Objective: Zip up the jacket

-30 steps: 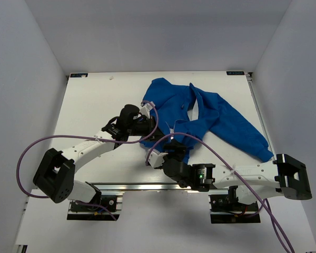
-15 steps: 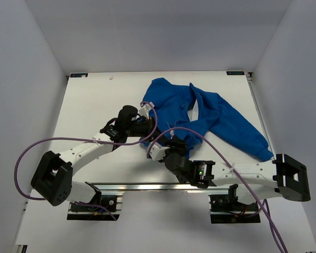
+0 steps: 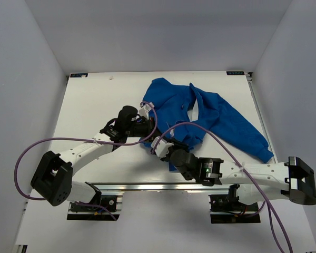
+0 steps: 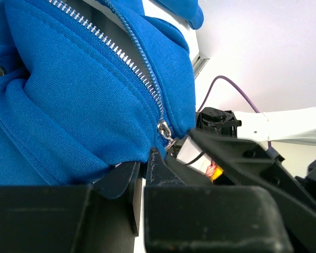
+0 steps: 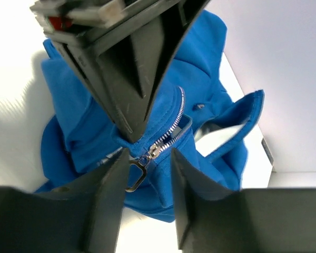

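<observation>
While the slider [image 5: 151, 152] sits at the zip's lower end, nearly all the closing is judged to be left. The jacket [image 3: 210, 113] is spread crumpled across the table's [image 3: 95, 100] far right and is pinched near the slider by the left gripper [image 3: 146, 127]. The right gripper [image 5: 147, 158] is held apart around the metal pull [image 5: 134, 179], not yet clamped. Soft napped fleece and fine silver teeth [image 5: 171, 124] are seen.

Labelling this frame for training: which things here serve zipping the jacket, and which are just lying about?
Job: jacket, zipper pull, left tool, right tool.
Not part of it: purple cables, mounting rail, table.
</observation>
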Robot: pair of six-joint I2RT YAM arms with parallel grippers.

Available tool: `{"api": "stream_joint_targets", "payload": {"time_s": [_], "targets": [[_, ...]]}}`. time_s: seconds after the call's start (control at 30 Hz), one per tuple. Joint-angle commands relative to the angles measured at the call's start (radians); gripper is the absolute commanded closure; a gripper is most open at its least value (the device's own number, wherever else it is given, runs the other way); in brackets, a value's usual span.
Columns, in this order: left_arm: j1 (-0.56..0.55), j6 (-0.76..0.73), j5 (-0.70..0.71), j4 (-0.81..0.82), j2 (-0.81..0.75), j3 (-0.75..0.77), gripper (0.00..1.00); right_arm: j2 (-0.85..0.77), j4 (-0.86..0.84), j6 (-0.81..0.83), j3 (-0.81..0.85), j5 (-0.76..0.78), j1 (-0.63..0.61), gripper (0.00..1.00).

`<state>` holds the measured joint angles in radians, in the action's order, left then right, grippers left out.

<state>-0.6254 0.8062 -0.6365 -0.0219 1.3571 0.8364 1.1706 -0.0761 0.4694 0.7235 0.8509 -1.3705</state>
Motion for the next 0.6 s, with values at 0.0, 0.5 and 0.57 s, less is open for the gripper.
{"api": "stream_joint_targets", "payload": {"time_s": [0.0, 0.5, 0.57], "targets": [[0.001, -0.007, -0.008, 0.013, -0.039, -0.013, 1.0, -0.045, 0.009, -0.077, 0.051, -0.042, 0.021, 0.65], [0.001, -0.015, -0.009, 0.007, -0.023, 0.009, 1.0, -0.065, 0.151, -0.072, 0.068, -0.252, 0.064, 0.46], [0.001, -0.015, -0.009, 0.007, -0.021, 0.012, 1.0, -0.071, 0.156, -0.058, 0.063, -0.268, 0.056, 0.37]]}}
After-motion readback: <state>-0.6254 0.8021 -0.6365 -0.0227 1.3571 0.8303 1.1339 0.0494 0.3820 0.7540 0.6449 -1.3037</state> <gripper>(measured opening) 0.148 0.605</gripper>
